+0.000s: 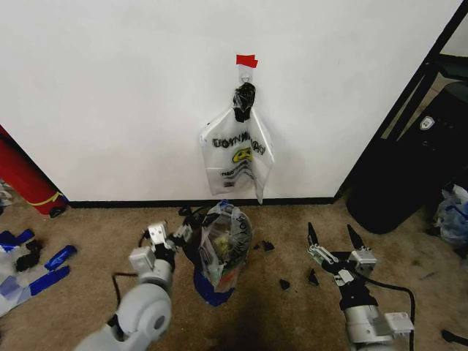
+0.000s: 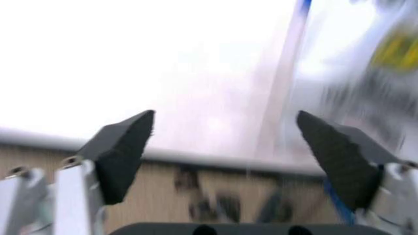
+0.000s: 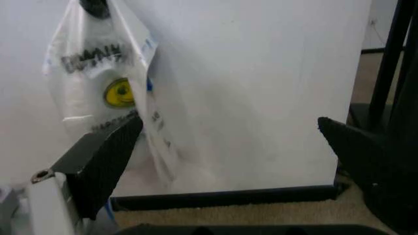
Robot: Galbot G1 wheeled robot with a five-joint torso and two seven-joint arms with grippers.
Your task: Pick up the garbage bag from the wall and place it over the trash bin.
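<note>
The garbage bag (image 1: 235, 155), clear with black print and a yellow smiley, hangs from a small hook under a red tape piece (image 1: 246, 61) on the white wall (image 1: 110, 95). The right wrist view shows the garbage bag (image 3: 107, 88) ahead of the open right gripper (image 3: 228, 142). On the carpet below the bag stands the dark trash bin (image 1: 191, 252) with a stuffed clear liner (image 1: 223, 245) in it. My left gripper (image 1: 170, 235) is open, low beside the bin's left side. My right gripper (image 1: 330, 238) is open to the bin's right, fingers pointing at the wall. In the left wrist view the left gripper (image 2: 225, 161) faces the baseboard.
A big red cylinder (image 1: 25, 179) leans at the far left, with blue tape scraps (image 1: 51, 267) on the carpet near it. Black furniture and a dark bulky shape (image 1: 409, 175) fill the right side. Small black scraps (image 1: 285, 284) lie between the bin and my right gripper.
</note>
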